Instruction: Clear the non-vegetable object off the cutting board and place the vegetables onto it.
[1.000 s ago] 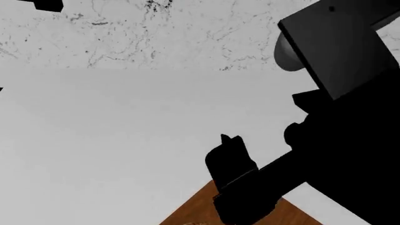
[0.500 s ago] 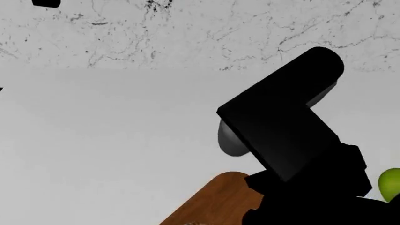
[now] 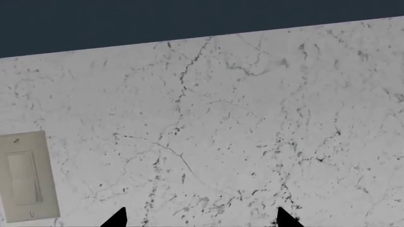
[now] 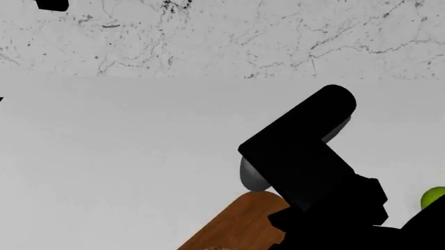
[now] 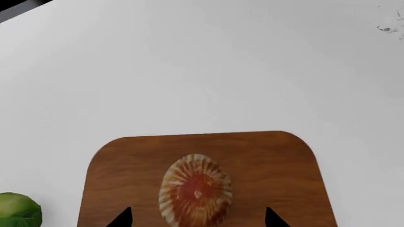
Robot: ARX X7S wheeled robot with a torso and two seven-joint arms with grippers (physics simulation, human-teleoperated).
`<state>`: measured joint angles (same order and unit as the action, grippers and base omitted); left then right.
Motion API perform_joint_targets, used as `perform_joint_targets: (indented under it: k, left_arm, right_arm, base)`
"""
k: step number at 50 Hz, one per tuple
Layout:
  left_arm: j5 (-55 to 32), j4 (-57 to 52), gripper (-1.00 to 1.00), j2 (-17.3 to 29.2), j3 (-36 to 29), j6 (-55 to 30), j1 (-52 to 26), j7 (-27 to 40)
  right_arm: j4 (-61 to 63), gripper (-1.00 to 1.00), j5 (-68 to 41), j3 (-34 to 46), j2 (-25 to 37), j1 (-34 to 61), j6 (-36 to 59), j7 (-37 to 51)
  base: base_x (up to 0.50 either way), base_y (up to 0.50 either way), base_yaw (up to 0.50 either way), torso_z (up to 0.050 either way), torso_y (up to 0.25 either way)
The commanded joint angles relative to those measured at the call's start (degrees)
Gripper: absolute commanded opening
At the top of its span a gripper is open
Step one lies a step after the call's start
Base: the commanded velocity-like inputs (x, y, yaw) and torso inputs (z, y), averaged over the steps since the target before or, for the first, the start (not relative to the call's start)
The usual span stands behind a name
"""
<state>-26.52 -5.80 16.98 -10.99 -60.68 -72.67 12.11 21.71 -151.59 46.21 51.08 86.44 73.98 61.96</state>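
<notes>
Hovering: right hand [image 5: 197,221] over the board [image 5: 277,161], fingertips spread wide at the lower edge of the right wrist frame, holding nothing.
Shell [image 5: 195,190]: lying on the board, centred between those two tips and just beyond them; long axis runs along the hand's line of reach.
Sprout [image 5: 19,211]: green, on the white tabletop [image 5: 189,61] at lower left, off the board.
Nearer arm: the right, judged best placed to pick up the shell.
Left hand [image 3: 198,221]: spread apart, empty, facing the marble wall [image 3: 240,118], light switch [image 3: 25,177] at lower left.
</notes>
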Motion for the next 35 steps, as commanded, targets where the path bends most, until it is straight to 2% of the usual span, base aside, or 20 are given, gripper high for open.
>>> perform_joint_targets:
  k: [1,35]
  left_arm:
    - [0.22,-0.48,1.00,-1.01,1.89,0.39,0.62,-1.67]
    - [-0.35,0.45,1.00,-0.64,1.90,0.89,0.01,-1.37]
  right_arm:
    - [-2.67,1.00,6.87,-3.56,-3.07,-3.46,3.03,-5.58]
    - [-4.91,1.00,18.48,-8.69,-5.69,-15.04,5.69,-14.25]
  base:
    - [0.00,0.00,0.00,0.000,0.000]
    - [0.00,0.00,0.00,0.000,0.000]
